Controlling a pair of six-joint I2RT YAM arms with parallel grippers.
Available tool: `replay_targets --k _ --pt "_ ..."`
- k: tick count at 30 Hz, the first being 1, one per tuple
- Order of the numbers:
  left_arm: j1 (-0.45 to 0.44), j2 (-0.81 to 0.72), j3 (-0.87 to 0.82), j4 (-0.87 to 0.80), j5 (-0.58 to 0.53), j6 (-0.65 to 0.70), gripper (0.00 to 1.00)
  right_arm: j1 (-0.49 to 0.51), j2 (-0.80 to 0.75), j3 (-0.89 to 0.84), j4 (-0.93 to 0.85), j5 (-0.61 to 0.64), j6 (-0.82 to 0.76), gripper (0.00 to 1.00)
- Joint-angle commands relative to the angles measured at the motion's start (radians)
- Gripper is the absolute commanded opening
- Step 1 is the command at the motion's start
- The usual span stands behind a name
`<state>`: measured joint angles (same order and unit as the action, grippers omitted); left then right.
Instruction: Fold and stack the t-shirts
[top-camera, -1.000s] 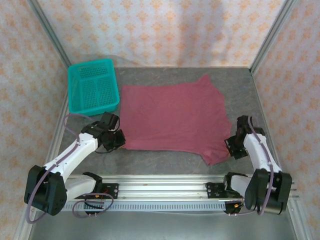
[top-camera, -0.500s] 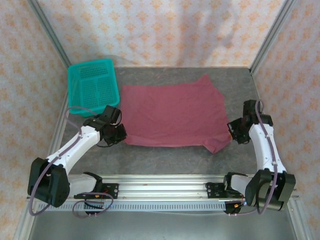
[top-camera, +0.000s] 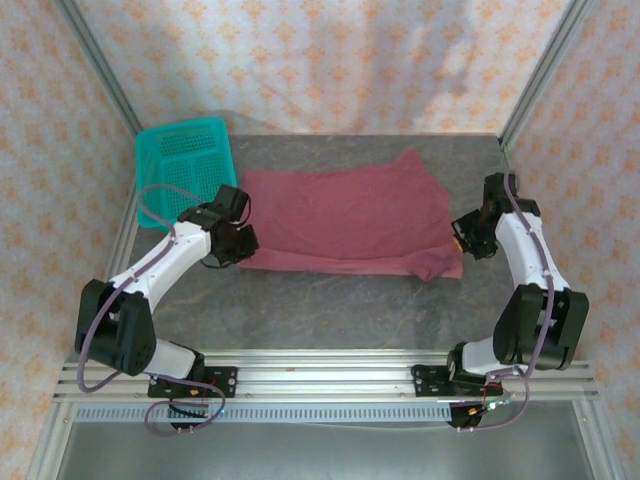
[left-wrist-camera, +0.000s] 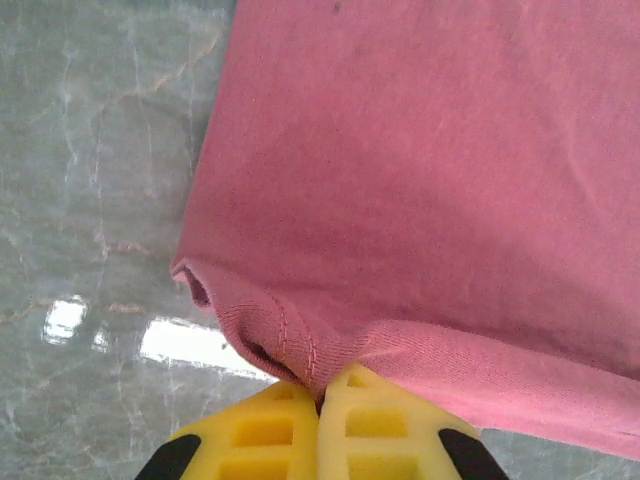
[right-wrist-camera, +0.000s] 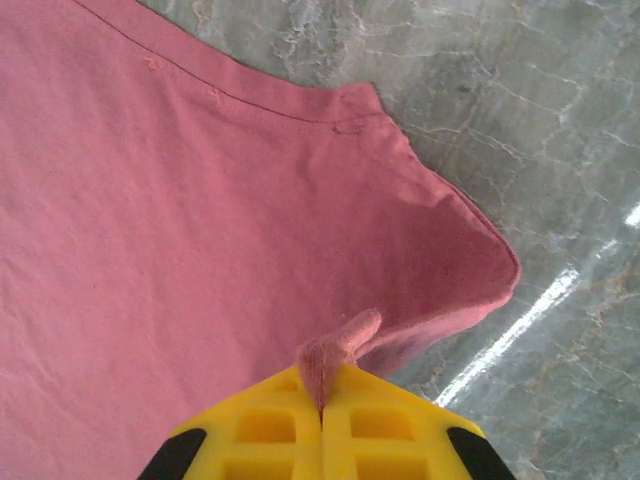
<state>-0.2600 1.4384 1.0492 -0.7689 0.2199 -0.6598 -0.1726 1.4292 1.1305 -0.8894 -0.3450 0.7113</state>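
Grey tabletop (top-camera: 330, 310) lies open between our bases and the maroon t-shirt (top-camera: 340, 215); our left gripper (left-wrist-camera: 320, 398) and right gripper (right-wrist-camera: 322, 398) each clamp its near edge.

**A:** Where does the t-shirt (top-camera: 345, 220) lie?

**B:** Spread flat on the table (top-camera: 330, 310), in the middle and toward the back wall. One corner juts out at the back right.

**A:** And the basket (top-camera: 150, 215)?

**B:** On the table at the far left, just beside the t-shirt's left edge.

**A:** Where are the arms?

**B:** Their bases stand along the near edge, left and right. The left gripper (top-camera: 240, 243) is at the t-shirt's near left corner — in front of the basket — pinching the hem. The right gripper (top-camera: 462, 240) is at the near right corner, pinching a fold of cloth there.

**A:** What lies in front of the t-shirt?

**B:** A strip of table — then the arm bases.
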Motion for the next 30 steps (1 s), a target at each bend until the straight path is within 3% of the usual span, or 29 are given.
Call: replay_targets --k 1,30 --pt "0.025 0.049 0.053 -0.041 -0.048 0.046 0.0 0.004 0.046 0.067 0.016 0.011 -0.035 0.0" --pt "0.091 0.31 0.188 -0.01 -0.057 0.111 0.0 0.043 0.342 0.293 0.041 0.023 -0.077 0.0"
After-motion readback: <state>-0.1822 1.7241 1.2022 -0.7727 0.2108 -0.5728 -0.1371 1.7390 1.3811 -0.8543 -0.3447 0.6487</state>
